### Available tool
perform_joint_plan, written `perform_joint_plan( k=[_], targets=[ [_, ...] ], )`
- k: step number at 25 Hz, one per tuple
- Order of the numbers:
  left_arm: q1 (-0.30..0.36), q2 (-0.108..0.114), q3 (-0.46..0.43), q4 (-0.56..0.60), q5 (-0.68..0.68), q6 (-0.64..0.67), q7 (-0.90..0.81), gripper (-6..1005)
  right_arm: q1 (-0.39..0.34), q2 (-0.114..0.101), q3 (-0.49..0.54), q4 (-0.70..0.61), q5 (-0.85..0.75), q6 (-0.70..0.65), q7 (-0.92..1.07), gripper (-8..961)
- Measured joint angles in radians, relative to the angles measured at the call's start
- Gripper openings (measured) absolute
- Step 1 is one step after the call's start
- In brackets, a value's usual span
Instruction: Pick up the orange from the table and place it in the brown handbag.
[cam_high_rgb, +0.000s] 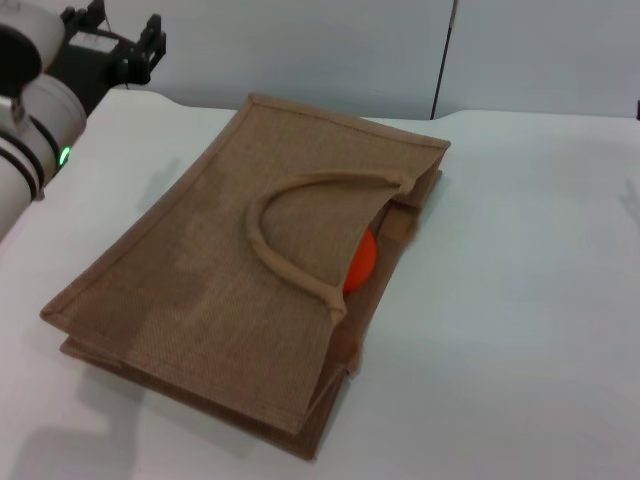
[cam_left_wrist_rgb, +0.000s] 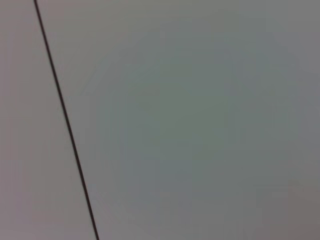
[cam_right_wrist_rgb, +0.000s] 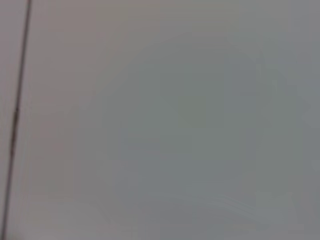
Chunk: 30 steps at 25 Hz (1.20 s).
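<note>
The brown handbag (cam_high_rgb: 250, 270) lies flat on the white table (cam_high_rgb: 520, 300) in the head view, its mouth facing right and one looped handle (cam_high_rgb: 290, 230) resting on top. The orange (cam_high_rgb: 362, 262) sits inside the mouth of the bag; only a small bright part of it shows under the handle edge. My left gripper (cam_high_rgb: 115, 30) is raised at the far left back corner, well away from the bag, its black fingers apart and empty. My right gripper is out of view. Both wrist views show only a plain grey wall.
A grey wall with a dark vertical seam (cam_high_rgb: 445, 55) stands behind the table. The same kind of seam shows in the left wrist view (cam_left_wrist_rgb: 65, 125) and the right wrist view (cam_right_wrist_rgb: 15, 120). Bare tabletop lies to the right of the bag.
</note>
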Motion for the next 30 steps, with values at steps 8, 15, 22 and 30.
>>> perform_joint_plan(
  k=[8, 15, 22, 30],
  targets=[
    [-0.022, 0.002, 0.045, -0.111, -0.023, 0.103, -0.039, 648, 0.025, -0.007, -0.087, -0.039, -0.008, -0.158, 0.203, 895],
    [-0.027, 0.003, 0.048, -0.115, -0.023, 0.104, -0.042, 648, 0.053, -0.027, -0.037, 0.009, -0.003, -0.044, 0.343, 894],
    [-0.038, 0.005, 0.049, -0.116, -0.023, 0.102, -0.048, 648, 0.138, -0.010, 0.168, 0.005, 0.074, 0.276, 0.265, 893],
    [-0.062, 0.003, 0.050, -0.143, -0.023, 0.097, -0.049, 649, 0.119, -0.005, 0.287, -0.182, 0.711, 0.558, -0.491, 886]
  ],
)
